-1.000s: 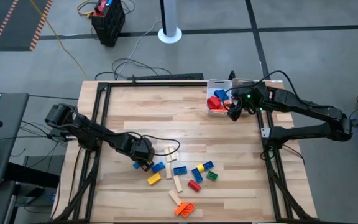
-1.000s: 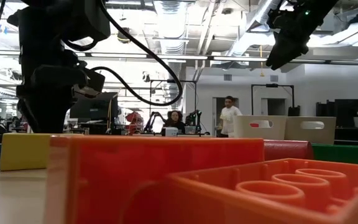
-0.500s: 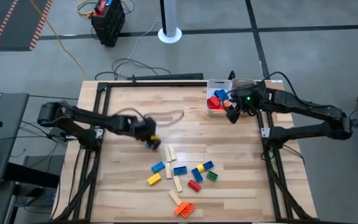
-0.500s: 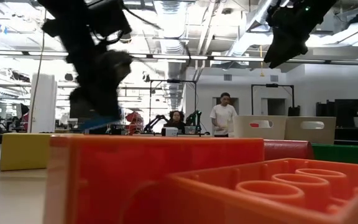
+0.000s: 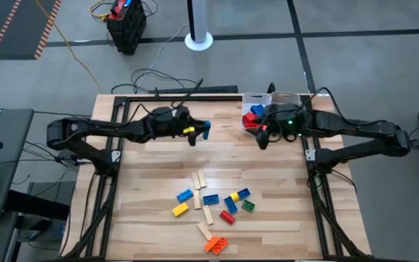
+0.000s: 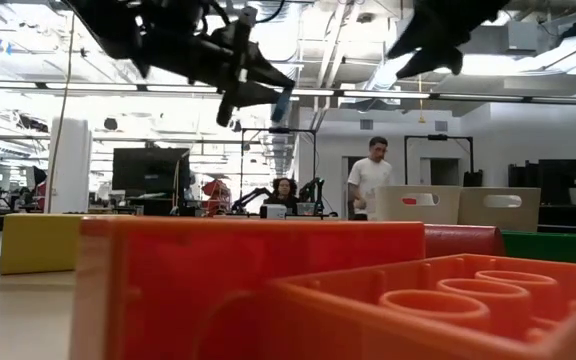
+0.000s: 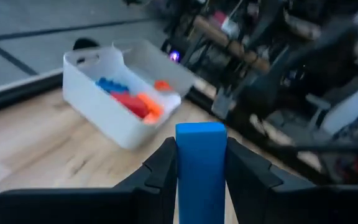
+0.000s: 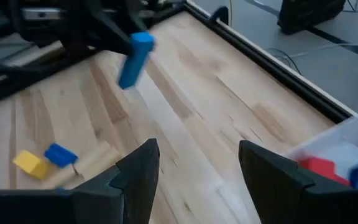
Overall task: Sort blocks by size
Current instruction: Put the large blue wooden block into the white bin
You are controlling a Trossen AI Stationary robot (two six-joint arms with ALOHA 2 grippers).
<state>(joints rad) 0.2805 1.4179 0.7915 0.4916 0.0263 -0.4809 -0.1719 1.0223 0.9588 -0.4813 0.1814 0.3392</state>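
Observation:
My left gripper [image 5: 197, 131] is up over the table's far middle, shut on a long blue block [image 5: 205, 129]. The block also shows in the left wrist view [image 7: 201, 155] and the right wrist view [image 8: 135, 59]. My right gripper [image 5: 261, 139] is open and empty, beside the near left corner of the white tray [image 5: 256, 97]. The tray holds red, blue and orange blocks [image 5: 252, 118]. The other blocks [image 5: 211, 204], coloured bricks and pale wooden bars, lie flat on the table near its front middle. My left gripper pinches the blue block by its two long side faces [image 7: 180, 168] between its two fingers. The fingers [image 7: 157, 171] come nearly level from the table's left and point across the block. Its free end [image 7: 200, 130] sticks out below the fingertips. The block is lifted clear of the table.
A black frame rail [image 5: 184, 92] runs along the table's far edge, with cables behind it. In the low view, large orange [image 6: 268, 290] and yellow [image 6: 38, 243] bricks stand close to the camera. People stand in the room beyond the table [image 6: 371, 180].
My left gripper has risen from the block pile with the blue block. It has swung toward the table's far edge and right, toward the white tray, turning to point right. The block is now lifted clear. My right gripper has shifted slightly toward the table's left.

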